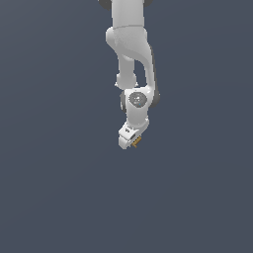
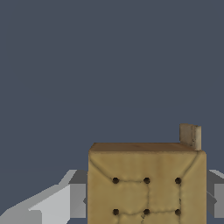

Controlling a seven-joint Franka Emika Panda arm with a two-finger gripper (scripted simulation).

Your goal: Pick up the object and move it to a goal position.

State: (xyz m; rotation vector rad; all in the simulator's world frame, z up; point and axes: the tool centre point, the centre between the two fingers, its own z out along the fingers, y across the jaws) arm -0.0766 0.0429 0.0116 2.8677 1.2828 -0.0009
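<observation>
The object is a tiny tan-golden block poking out beside the end of the white arm, near the middle of the exterior view. In the wrist view the object fills the space between the two grey-white fingers, showing a yellow-brown face with dark dots and a small raised tab. My gripper is shut on it, one finger on each side. The gripper holds the block in front of a plain grey-blue background; no surface touching the block can be seen.
Only a uniform dark grey-blue background surrounds the arm in both views. No other objects, edges or containers show.
</observation>
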